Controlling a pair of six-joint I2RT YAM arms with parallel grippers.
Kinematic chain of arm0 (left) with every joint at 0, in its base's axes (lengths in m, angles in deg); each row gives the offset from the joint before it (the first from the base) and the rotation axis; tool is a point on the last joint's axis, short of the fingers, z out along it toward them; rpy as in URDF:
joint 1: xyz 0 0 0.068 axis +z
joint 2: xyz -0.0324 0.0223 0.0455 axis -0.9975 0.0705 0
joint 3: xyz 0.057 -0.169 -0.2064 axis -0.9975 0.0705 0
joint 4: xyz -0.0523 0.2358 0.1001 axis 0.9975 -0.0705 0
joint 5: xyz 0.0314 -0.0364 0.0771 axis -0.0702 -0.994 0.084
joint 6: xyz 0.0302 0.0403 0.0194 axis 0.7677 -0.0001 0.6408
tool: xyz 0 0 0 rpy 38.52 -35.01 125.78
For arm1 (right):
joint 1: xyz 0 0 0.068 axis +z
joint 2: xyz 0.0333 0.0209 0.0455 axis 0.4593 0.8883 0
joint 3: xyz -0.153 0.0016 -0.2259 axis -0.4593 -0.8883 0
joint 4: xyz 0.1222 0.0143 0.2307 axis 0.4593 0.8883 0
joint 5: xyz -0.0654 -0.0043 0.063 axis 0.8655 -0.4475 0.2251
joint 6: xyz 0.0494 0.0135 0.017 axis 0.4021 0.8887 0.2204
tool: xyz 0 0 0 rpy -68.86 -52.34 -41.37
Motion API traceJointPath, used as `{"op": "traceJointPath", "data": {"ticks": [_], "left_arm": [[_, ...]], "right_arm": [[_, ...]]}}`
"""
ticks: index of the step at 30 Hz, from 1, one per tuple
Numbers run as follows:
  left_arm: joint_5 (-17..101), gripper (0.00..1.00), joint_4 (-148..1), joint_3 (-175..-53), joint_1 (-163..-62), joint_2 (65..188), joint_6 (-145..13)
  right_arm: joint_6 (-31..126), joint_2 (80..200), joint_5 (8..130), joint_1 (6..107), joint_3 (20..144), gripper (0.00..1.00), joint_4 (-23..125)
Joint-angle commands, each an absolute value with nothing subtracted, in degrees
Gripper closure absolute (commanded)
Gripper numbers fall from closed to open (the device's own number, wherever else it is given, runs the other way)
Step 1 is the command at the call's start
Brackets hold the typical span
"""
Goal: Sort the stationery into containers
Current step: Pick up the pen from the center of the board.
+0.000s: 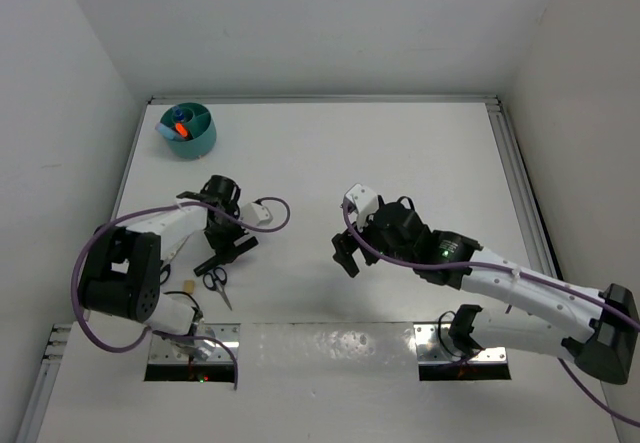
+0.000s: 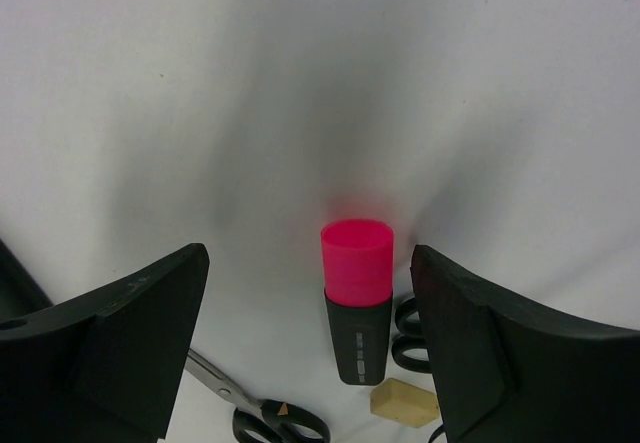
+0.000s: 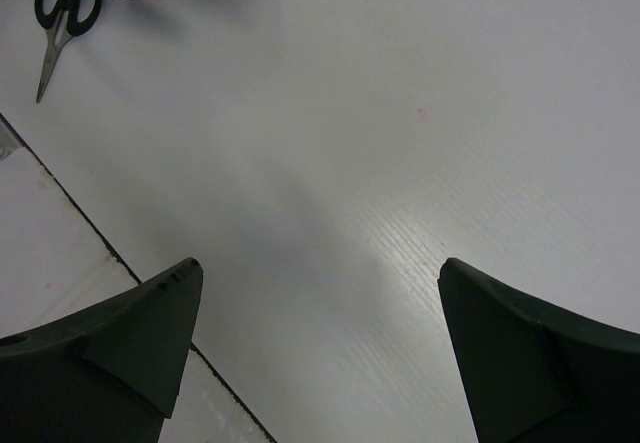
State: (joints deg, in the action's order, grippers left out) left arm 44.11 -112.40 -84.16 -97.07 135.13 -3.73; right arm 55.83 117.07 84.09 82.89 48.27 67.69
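Observation:
A marker [image 2: 357, 303] with a pink cap and black body lies on the white table between the fingers of my left gripper [image 2: 308, 259], nearer the right finger and touched by neither. That gripper [image 1: 226, 247] is open and hides the marker in the top view. Black-handled scissors [image 1: 217, 283] and a tan eraser [image 1: 188, 284] lie just in front of it; the scissors [image 2: 250, 403] and the eraser [image 2: 405, 403] also show in the left wrist view. The teal container [image 1: 188, 131] stands at the far left with an orange marker and a blue item inside. My right gripper [image 3: 318, 268] hangs open over bare table.
Black loops [image 2: 408, 335] lie beside the left gripper's right finger. A purple cable [image 1: 280, 213] arcs from the left wrist. Metal rails [image 1: 515, 163] edge the table on the right and far sides. The scissors [image 3: 62, 13] show far up-left in the right wrist view.

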Motion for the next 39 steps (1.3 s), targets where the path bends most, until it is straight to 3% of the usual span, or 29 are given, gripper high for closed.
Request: {"op": "traceJointPath", "data": {"ticks": [1,17,20,24,29,33,39], "left_arm": [[47.8,0.20,-107.2,-83.7,-98.6,133.1,-6.1],[43.0,0.24,-118.0,-86.6,-98.4,137.0,-5.9],[43.8,0.32,-116.7,-85.2,-98.2,137.7,-5.5],[44.4,0.55,-116.1,-84.8,-97.9,139.3,-5.5],[44.4,0.75,-115.3,-85.6,-97.3,139.8,-5.2],[42.9,1.00,-115.1,-89.3,-97.3,139.9,-6.0],[31.9,1.00,-119.0,-103.4,-94.4,137.6,-8.1]], "right_arm": [[57.3,115.5,86.8,83.9,48.6,0.01,67.1],[57.5,115.0,89.3,85.3,49.2,0.01,68.7],[57.5,114.8,89.6,85.5,48.8,0.01,68.5],[57.7,114.8,89.6,85.5,49.0,0.01,68.9],[57.5,113.9,90.5,85.7,48.7,0.01,69.4],[57.3,113.7,91.0,85.8,48.6,0.01,69.2],[57.0,114.5,90.8,85.9,48.7,0.01,69.1]]}}
